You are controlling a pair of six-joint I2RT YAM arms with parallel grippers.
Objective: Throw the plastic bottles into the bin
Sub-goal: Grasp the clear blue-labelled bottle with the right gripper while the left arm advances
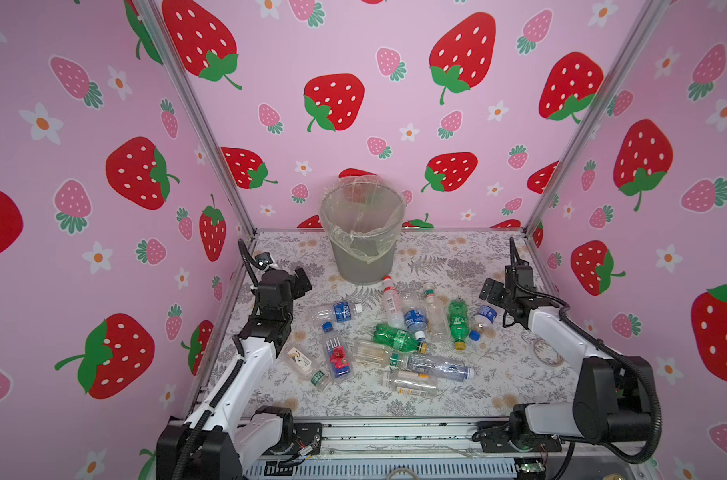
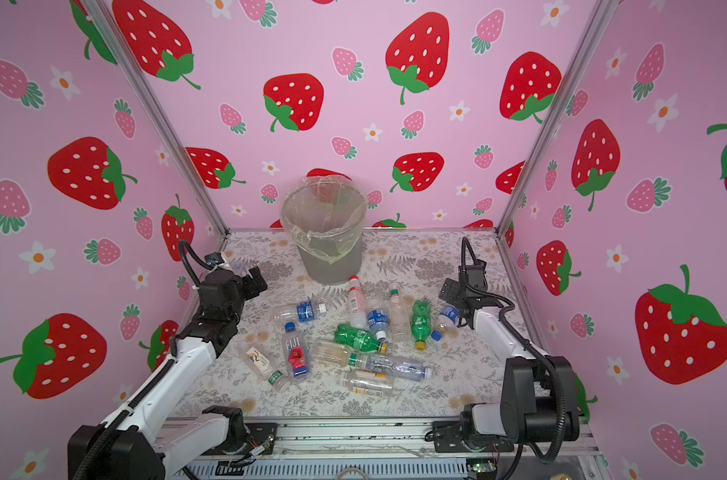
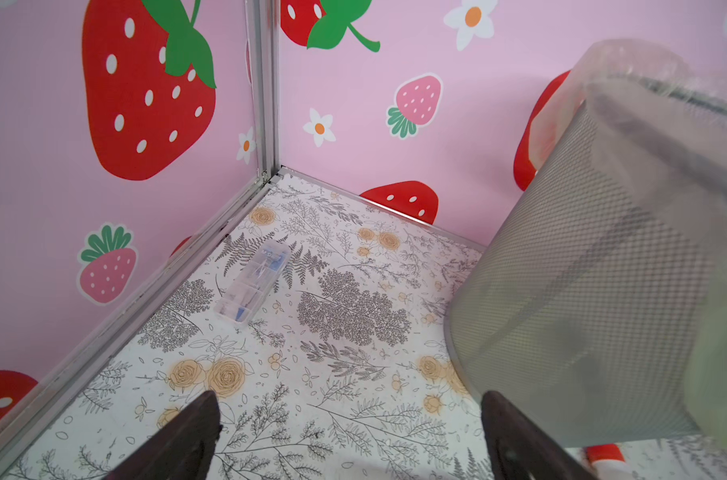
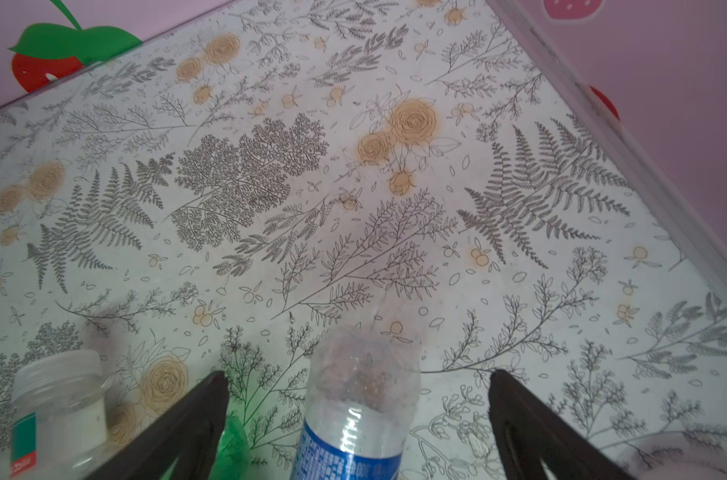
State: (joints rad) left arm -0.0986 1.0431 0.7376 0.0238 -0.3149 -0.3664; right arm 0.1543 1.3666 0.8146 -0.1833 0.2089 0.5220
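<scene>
On the right side of the table (image 1: 457, 257), in a top view, the right gripper (image 1: 491, 291) stands wide and empty. The small blue-label bottle (image 1: 484, 318) lies just at its 6 o'clock, long axis from 1 to 7 o'clock. The left gripper (image 1: 301, 281), also wide, is well apart; the bin (image 1: 363, 232) stands at the bottle's 10 o'clock.

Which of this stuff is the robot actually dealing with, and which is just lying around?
For the job: bottles, scattered on the table; bin.

Just lying about: clear case near the corner; tape roll beside the right arm.
</scene>
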